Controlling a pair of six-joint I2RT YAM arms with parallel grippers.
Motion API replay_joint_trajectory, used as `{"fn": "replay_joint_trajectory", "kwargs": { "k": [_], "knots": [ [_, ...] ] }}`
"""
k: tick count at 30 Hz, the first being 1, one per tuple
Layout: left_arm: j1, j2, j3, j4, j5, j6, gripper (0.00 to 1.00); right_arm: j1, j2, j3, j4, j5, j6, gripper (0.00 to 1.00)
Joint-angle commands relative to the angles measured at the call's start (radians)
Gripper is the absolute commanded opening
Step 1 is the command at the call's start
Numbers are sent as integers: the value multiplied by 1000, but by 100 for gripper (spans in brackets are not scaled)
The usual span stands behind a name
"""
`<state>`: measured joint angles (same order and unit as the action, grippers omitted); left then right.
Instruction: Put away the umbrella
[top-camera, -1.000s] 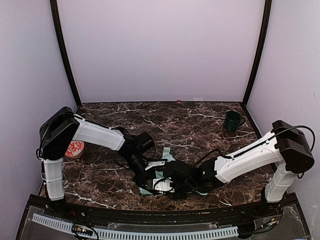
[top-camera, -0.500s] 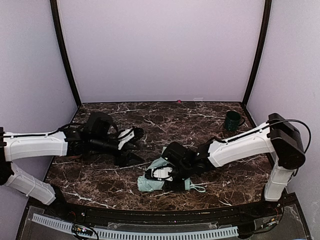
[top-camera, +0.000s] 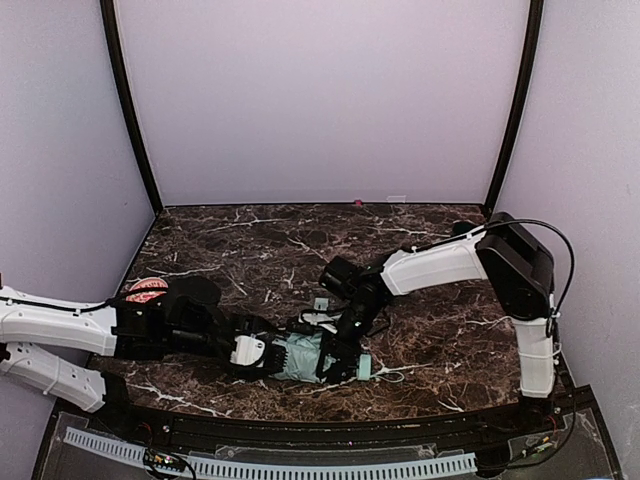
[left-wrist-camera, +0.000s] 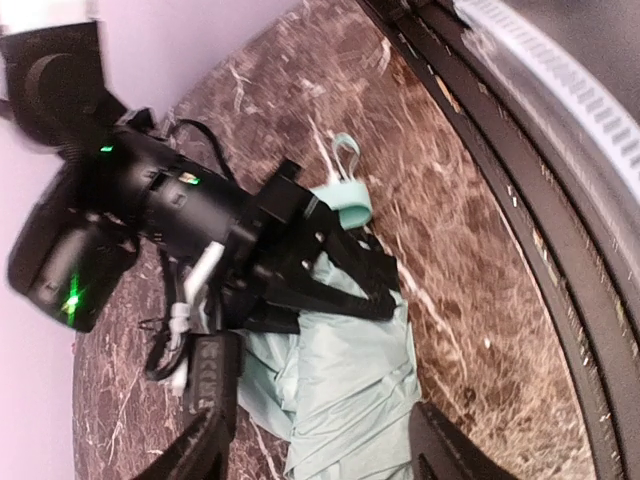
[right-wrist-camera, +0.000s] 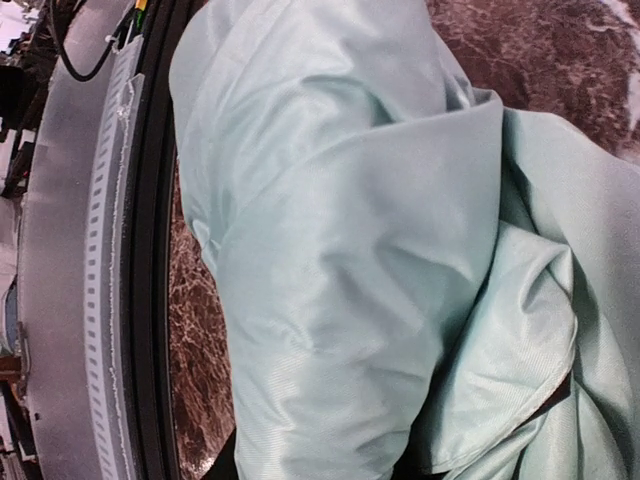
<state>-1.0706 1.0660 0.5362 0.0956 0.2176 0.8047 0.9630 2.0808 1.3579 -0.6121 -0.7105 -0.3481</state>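
Umbrella (left-wrist-camera: 350, 385) bunched, right gripper (left-wrist-camera: 385, 292) clamped on its fabric, left gripper (left-wrist-camera: 320, 455) jaws wide apart.

Lilac walls (top-camera: 320, 100), dark marble table (top-camera: 420, 250)

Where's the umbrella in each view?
Top external: umbrella low centre, close to the near edge.
Left wrist: umbrella bottom centre, handle toward top.
Right wrist: umbrella fabric fills most of the frame.
Shared landmark: white perforated strip; upper right in left wrist, left edge in right wrist.
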Motion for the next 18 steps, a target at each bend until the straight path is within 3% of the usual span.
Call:
{"fn": "replay_joint_trajectory", "kwargs": {
  "k": [1,7,15,18],
  "knots": [
    [-21,178,74,-60,-90,151,69,15,135,-16,-302,42,-6,11],
    [-22,411,218,-207,-43,57,75,0,144,3,-265,60,27,12],
    [-22,522,238,-298,7,-26,75,-32,163,48,-245,35,65,13],
    [-21,615,285,-382,-40,-46,74,-45,137,56,-226,48,74,20]
  ]
}}
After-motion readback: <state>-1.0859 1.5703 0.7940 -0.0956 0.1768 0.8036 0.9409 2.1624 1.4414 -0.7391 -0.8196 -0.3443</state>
